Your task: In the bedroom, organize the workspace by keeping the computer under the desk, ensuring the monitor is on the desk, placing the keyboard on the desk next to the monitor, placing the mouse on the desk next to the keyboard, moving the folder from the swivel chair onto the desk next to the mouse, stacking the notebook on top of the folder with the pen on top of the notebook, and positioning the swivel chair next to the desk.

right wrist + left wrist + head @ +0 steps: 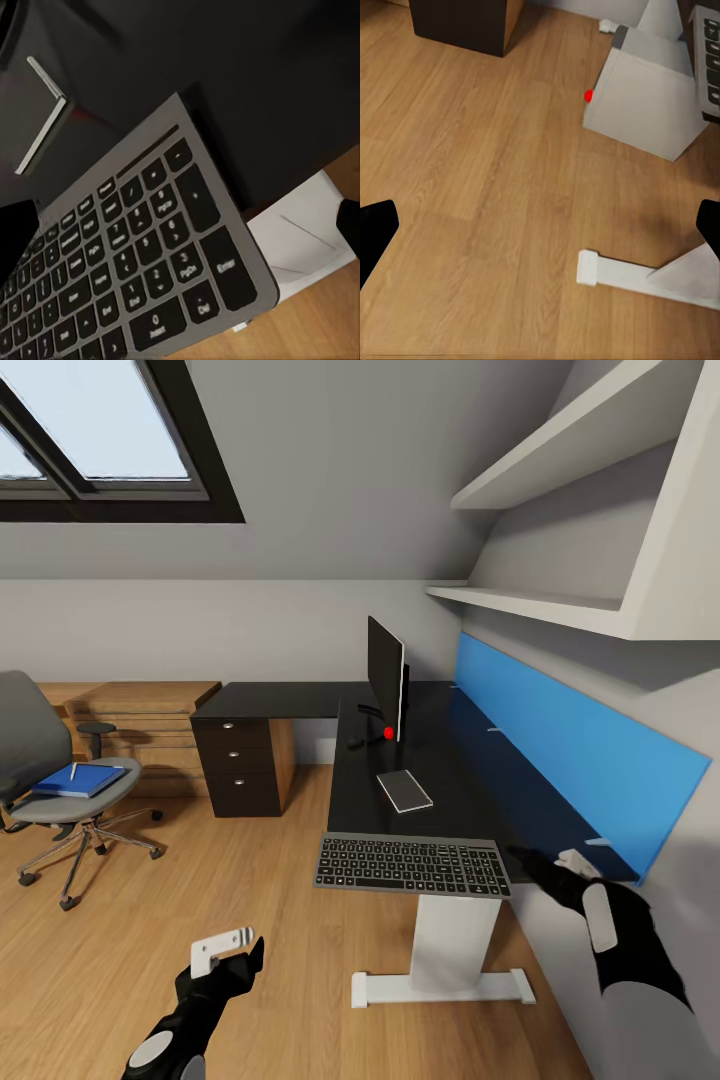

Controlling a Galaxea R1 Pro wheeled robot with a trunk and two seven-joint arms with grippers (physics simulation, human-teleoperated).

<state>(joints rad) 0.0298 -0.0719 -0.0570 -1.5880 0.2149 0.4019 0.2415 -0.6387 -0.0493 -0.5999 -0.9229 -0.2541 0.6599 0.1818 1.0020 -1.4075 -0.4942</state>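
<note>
The keyboard [412, 864] overhangs the worktop [430, 770] edge just beside the open, empty right gripper [540, 857]; a careless nudge could tip it off

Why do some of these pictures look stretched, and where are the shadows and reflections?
Head view: wide-angle stretch bends the shelves and blue panel, which mirrors in the glossy desk. Left wrist view: a soft shadow falls on the wood floor. Right wrist view: the keyboard looms large, slightly soft, key legends blurry.
</note>
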